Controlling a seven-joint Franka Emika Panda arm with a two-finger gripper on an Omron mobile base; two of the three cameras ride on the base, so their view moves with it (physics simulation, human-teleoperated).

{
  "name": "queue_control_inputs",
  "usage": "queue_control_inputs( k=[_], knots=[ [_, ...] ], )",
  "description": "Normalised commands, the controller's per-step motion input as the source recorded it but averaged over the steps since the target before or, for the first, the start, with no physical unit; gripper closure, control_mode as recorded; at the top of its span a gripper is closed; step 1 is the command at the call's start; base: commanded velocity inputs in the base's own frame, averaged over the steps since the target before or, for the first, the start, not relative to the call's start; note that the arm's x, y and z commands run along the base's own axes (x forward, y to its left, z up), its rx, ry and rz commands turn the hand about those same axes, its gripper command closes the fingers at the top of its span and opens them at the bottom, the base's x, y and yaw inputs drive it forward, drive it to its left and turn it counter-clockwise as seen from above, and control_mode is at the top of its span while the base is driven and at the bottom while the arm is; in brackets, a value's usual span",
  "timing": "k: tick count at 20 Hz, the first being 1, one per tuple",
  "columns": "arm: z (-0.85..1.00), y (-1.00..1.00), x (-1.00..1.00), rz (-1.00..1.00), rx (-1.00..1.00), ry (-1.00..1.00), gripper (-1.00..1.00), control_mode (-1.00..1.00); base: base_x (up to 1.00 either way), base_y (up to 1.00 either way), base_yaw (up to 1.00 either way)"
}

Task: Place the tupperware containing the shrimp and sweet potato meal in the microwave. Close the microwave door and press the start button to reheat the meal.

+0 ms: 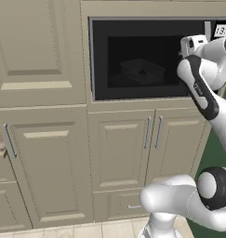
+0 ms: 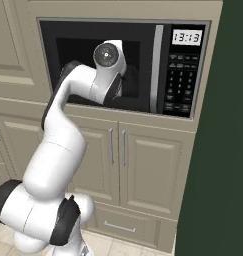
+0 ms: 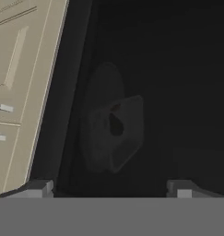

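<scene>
One tupperware [image 1: 143, 70], a shallow rounded-corner box, sits inside the microwave [image 1: 151, 58] behind its shut dark-glass door [image 2: 100, 65]. The jaws [image 3: 109, 189] stand wide apart before the door, empty. The right base view adds one curved grey handle [image 2: 156, 69], keypad [image 2: 182, 80] and clock [image 2: 187, 37].

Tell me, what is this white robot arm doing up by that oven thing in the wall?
That is a microwave built into the cabinets. Its door is shut, and the tupperware shows dimly through the dark window, sitting inside. The robot's hand is up close to the door glass, fingers apart and holding nothing. The keypad with the start button lies to the right.
</scene>
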Motion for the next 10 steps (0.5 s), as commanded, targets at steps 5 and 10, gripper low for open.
queue_control_inputs(
  k=[5,10],
  knots=[
    [-0.01,-0.17,-0.99,0.01,0.0,0.0,-1.0,-1.0,0.0,0.0,0.0],
    [-0.14,-0.52,-0.71,0.0,0.0,0.0,-1.0,-1.0,0.0,0.0,0.0]
  ],
)
